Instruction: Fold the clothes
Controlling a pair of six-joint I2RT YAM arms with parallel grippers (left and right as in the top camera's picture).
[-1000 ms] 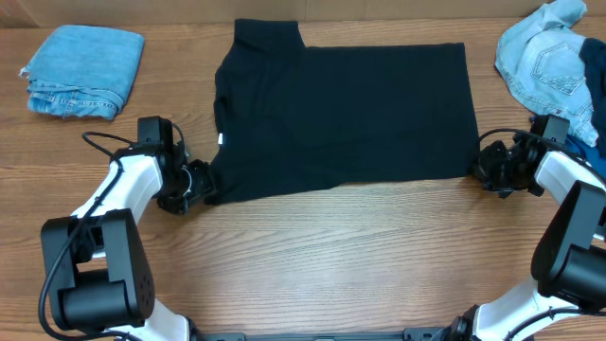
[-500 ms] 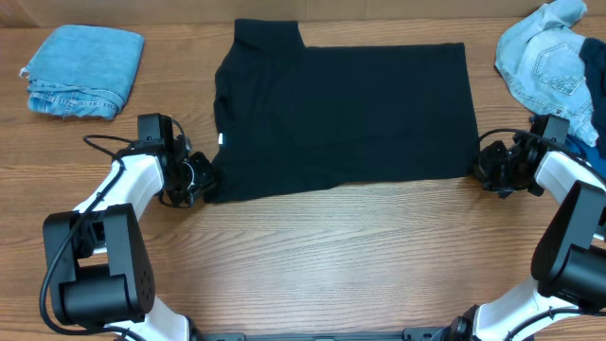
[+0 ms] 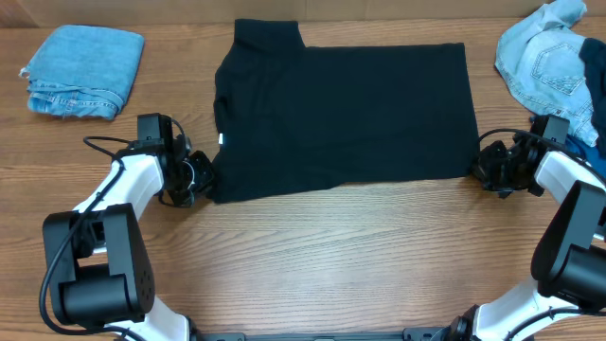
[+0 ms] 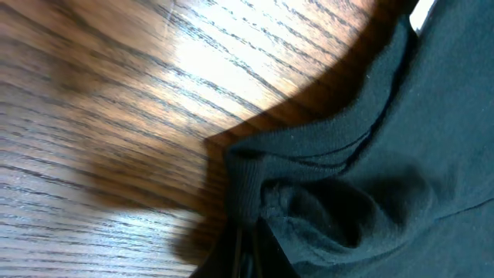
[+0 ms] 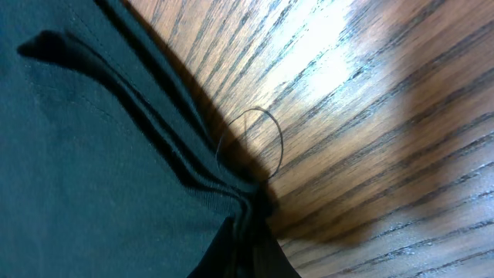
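A large black T-shirt [image 3: 346, 114] lies flat across the middle of the wooden table, a small white tag [image 3: 222, 140] at its left edge. My left gripper [image 3: 204, 180] sits at the shirt's near-left corner and is shut on a bunched fold of the hem [image 4: 255, 193]. My right gripper [image 3: 478, 169] is at the near-right corner, shut on the pinched edge of the cloth [image 5: 239, 202]. A loose thread [image 5: 255, 139] loops off that edge onto the wood.
A folded light-blue denim piece [image 3: 83, 70] lies at the back left. A crumpled denim garment [image 3: 544, 59] and a royal-blue garment [image 3: 595, 85] are heaped at the back right, just behind the right arm. Bare wood [image 3: 341, 256] stretches along the front.
The left gripper slid up and right onto the shirt's near-left corner and closed on it. The right arm and the shirt's body stayed put.
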